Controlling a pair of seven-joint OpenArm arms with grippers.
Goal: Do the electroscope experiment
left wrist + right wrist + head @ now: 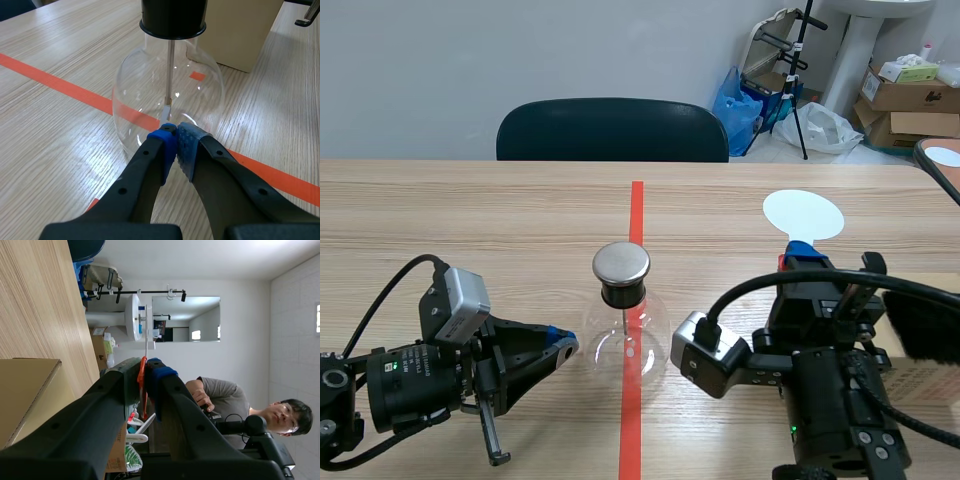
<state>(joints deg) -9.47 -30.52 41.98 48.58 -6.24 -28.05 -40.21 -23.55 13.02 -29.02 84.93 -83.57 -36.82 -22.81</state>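
The left pincer (pixel 176 131) is closed on nothing, its tips right at the glass bulb of the electroscope (pixel 150 85), which stands upright on the red line mid-surface (pixel 470 220). The right pincer (pixel 149 365) clamps a thin orange strip (pixel 142 385). A white disc (pixel 803 214) shows just beyond its tips.

place: lab-like workroom | signs: taped wooden table (pixel 470 220); dark chair (pixel 612 130); stacked cardboard boxes (pixel 905 95); black stand (pixel 801 80)
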